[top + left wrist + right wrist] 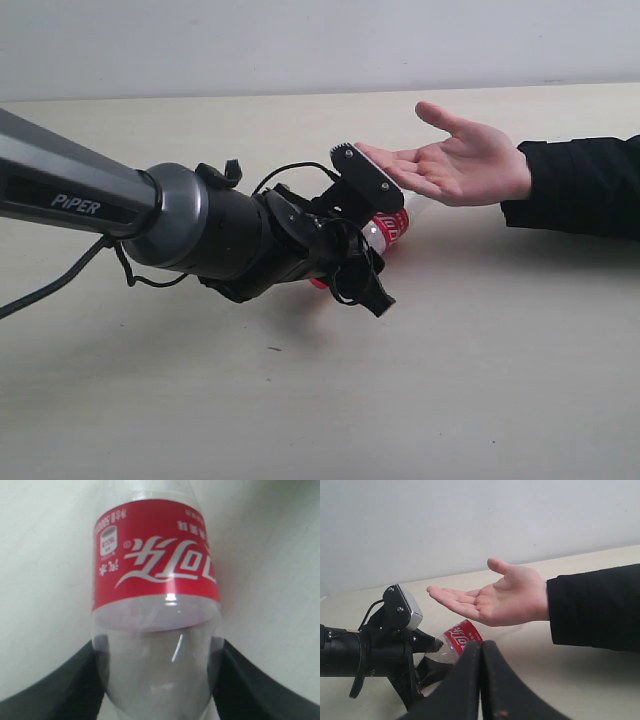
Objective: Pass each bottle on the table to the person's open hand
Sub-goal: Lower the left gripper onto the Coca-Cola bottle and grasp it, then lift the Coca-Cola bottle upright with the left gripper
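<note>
Right wrist view alone: right end effector (481, 680), clenched; left end effector (368, 232) tight around bottle (155, 575).

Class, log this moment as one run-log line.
left gripper: gripping bottle | right gripper: shut | hand: open, palm up, empty | bottle: below hand, not delivered

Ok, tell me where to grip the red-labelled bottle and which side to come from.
Take the bottle by its clear part beside the red label, where it narrows, coming from the side away from the person's hand. The left tool has a finger on either side there.
</note>
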Controlling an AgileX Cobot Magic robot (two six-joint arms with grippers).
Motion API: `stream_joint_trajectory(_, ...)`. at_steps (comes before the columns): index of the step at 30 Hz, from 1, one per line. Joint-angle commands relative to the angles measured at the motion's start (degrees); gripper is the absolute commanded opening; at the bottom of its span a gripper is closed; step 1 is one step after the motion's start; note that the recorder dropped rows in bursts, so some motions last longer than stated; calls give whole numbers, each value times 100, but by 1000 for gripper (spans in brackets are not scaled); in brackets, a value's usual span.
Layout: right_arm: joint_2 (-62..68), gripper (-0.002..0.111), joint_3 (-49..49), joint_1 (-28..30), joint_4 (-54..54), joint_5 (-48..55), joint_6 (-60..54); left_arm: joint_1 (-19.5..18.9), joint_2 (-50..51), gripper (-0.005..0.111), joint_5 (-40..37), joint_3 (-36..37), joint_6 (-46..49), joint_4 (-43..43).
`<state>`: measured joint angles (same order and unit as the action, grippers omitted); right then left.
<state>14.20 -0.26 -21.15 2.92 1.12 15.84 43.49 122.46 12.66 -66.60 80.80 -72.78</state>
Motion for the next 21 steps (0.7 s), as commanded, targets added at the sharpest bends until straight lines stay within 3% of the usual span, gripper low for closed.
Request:
stream_joint_trajectory(1,-19,0,26,17,2,-13,-13,-10,17,1,88,-21,3,13)
stream_joint_trajectory(14,-19,0,26,17,2,-13,-13,-66,-232,0,239,4,23,-351)
stream_joint_trajectory(18,-19,0,26,17,2,-13,-13,-291,-319,0,303,113,151,-750)
stream_joint_trajectory(21,-19,0,26,17,2,-13,-13,-506,-378,0,660,227,658,-1546)
